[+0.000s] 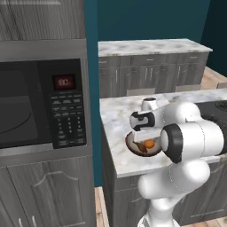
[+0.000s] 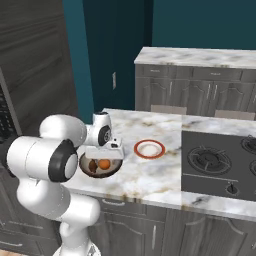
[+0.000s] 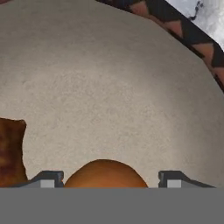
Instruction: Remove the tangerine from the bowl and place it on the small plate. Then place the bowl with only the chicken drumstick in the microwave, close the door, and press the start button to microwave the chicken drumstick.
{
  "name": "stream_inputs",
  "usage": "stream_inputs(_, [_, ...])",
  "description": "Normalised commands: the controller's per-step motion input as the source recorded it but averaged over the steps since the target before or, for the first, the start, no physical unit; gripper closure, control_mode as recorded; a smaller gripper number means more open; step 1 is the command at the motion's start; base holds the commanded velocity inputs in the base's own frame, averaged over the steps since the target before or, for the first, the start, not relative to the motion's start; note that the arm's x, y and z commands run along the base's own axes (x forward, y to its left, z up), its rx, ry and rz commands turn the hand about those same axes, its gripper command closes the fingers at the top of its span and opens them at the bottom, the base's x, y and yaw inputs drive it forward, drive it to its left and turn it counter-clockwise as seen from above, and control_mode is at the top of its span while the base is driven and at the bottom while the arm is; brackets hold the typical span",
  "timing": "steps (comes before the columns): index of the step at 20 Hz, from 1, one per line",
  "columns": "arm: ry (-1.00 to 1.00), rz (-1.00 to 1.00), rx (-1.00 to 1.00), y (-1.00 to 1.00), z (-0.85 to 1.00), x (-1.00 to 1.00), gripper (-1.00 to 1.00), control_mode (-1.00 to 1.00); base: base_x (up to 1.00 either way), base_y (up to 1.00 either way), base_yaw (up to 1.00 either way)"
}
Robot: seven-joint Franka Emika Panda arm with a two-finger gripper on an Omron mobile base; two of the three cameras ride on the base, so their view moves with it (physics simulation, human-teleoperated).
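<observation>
Tangerine (image 3: 105, 173), lying in the bowl (image 3: 109, 87) beside the chicken drumstick (image 3: 11, 151) at the hand view's lower left, sits centred between the spread, empty fingertips of the gripper (image 3: 107, 179) at bottom centre, jaws straddling it.

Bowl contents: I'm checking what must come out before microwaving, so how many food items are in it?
2. The tangerine sits mid-bowl between the open fingertips; the chicken drumstick lies beside it. The hand may hide more.

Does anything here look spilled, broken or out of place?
Nothing stands out. The tangerine and chicken drumstick lie inside the bowl, the small plate sits flat beside it, and the open gripper straddles the fruit.
</observation>
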Motion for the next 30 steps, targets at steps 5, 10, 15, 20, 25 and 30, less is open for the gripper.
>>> stream_inputs(5, [-0.14, 0.0, 0.0, -0.01, 0.15, -0.06, 1.0, -1.0, 0.0, 0.0, 0.0])
stream_inputs(10, [-0.32, 0.0, 0.01, -0.16, 0.9, -0.2, 1.0, -1.0, 0.0, 0.0, 0.0])
stream_inputs(15, [-0.22, 0.0, 0.06, -0.53, 0.94, -0.01, 1.0, -1.0, 0.0, 0.0, 0.0])
stream_inputs(20, [-0.04, -0.03, 0.15, -0.81, 0.48, 0.22, 1.0, -1.0, 0.0, 0.0, 0.0])
stream_inputs(25, [0.01, -0.02, 0.18, -0.72, 0.04, 0.4, 1.0, -1.0, 0.0, 0.0, 0.0])
stream_inputs(30, [0.03, 0.0, 0.08, -0.16, -0.15, 0.43, 1.0, -1.0, 0.0, 0.0, 0.0])
